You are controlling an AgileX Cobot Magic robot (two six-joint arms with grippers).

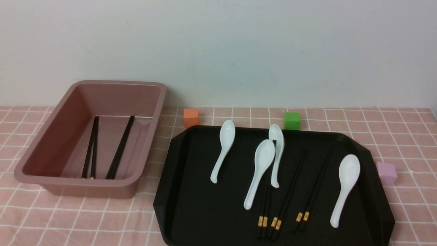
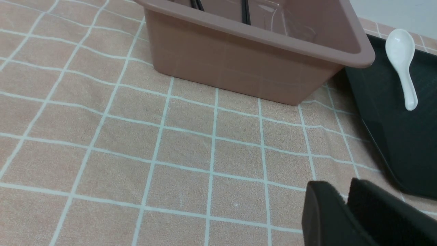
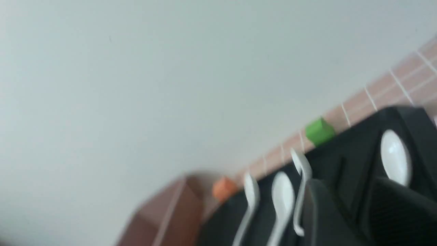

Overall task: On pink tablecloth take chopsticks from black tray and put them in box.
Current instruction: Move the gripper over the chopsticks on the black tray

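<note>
The black tray [image 1: 198, 205] lies on the pink tablecloth [image 1: 85, 218] at the right. Three pairs of black chopsticks [image 1: 290, 191] with gold bands lie on it among white spoons. The mauve box [image 1: 44, 177] stands at the left with two pairs of chopsticks [image 1: 120, 147] inside. Neither gripper shows in the front view. In the left wrist view my left gripper [image 2: 346, 194] is partly open and empty, low over the cloth [image 2: 170, 153] near the box [image 2: 239, 65]. In the blurred right wrist view my right gripper [image 3: 348, 198] is open and empty in front of the tray [image 3: 355, 147].
Several white spoons [image 1: 259, 171] lie on the tray; one partly covers a chopstick pair. An orange cube [image 1: 191, 118] and a green cube [image 1: 292, 120] sit behind the tray, and a lilac cube [image 1: 386, 173] at its right. A wall stands close behind.
</note>
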